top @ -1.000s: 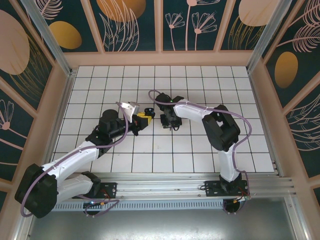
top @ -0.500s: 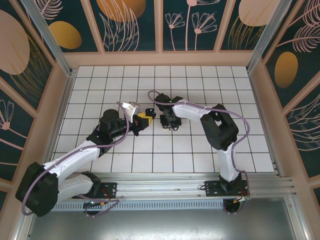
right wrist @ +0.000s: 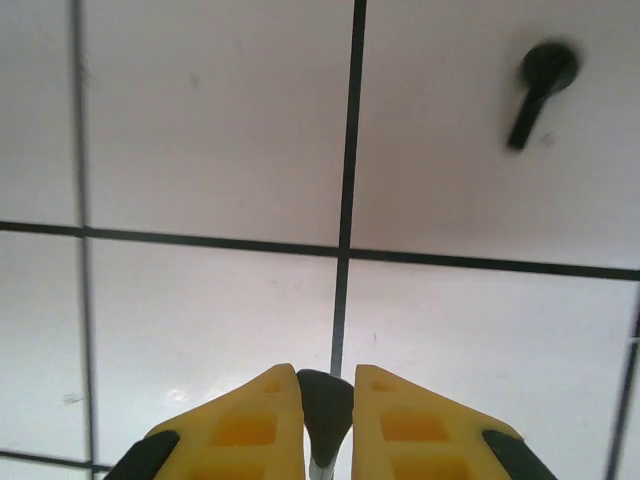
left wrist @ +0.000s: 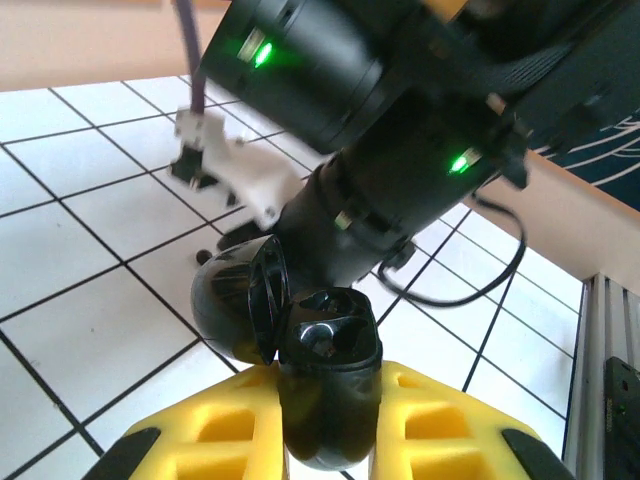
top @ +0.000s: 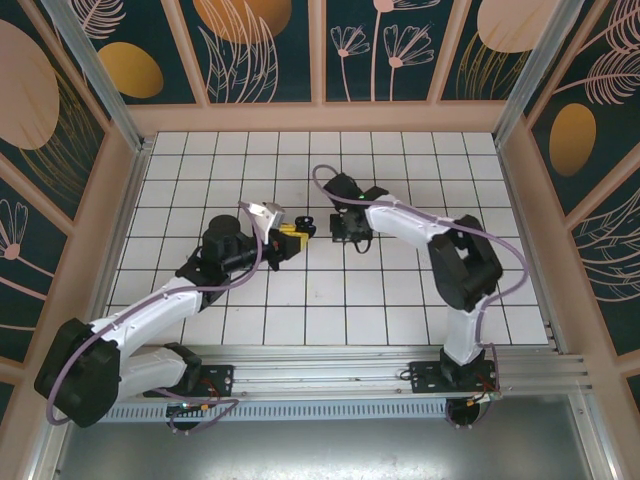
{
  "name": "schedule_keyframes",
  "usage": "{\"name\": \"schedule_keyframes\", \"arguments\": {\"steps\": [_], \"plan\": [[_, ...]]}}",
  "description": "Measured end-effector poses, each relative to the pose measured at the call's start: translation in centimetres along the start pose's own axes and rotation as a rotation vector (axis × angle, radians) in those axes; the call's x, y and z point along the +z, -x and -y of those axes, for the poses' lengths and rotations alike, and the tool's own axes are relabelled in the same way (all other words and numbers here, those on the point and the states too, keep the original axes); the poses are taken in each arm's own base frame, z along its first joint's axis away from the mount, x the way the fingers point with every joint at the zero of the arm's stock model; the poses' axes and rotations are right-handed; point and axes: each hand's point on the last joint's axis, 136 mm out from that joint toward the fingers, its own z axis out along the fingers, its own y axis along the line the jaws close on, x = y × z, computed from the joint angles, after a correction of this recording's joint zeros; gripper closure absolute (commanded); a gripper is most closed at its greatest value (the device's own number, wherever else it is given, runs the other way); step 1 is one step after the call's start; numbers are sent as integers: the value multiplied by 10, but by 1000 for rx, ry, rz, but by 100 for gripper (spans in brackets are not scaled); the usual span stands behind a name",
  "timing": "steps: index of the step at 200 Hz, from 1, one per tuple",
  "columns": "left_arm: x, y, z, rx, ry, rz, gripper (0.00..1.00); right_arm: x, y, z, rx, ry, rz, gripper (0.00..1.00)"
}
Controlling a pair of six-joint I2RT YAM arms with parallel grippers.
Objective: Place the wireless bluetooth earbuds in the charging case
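A black earbud point(right wrist: 325, 405) is pinched between the right jaws; another earbud point(right wrist: 540, 85) lies ahead; left jaws clamp the charging case point(left wrist: 325, 390).

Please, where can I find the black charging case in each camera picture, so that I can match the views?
Top external: the black charging case is near the centre, slightly left, at the tip of the left pincer.
Left wrist: bottom centre, lid open to the left, clamped between the yellow fingers.
Right wrist: the right pincer grips a black earbud over the tiles.
Shared landmark: the white tiled floor with dark grid lines.
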Motion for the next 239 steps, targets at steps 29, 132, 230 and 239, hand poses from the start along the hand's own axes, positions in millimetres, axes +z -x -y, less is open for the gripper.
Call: {"name": "schedule_keyframes", "arguments": {"steps": [29,132,230,239], "plan": [[3,14,5,43,-24,23,97,-53,33,3,28,88,166,90],[26,15,9,157,-118,14,100,-238,60,-18,-206,434,692,89],[41,48,30,171,-280,108,100,-283,35,-72,-480,776,770,89],[40,50,33,171,-292,117,100,-279,32,-73,-493,787,766,89]]}}
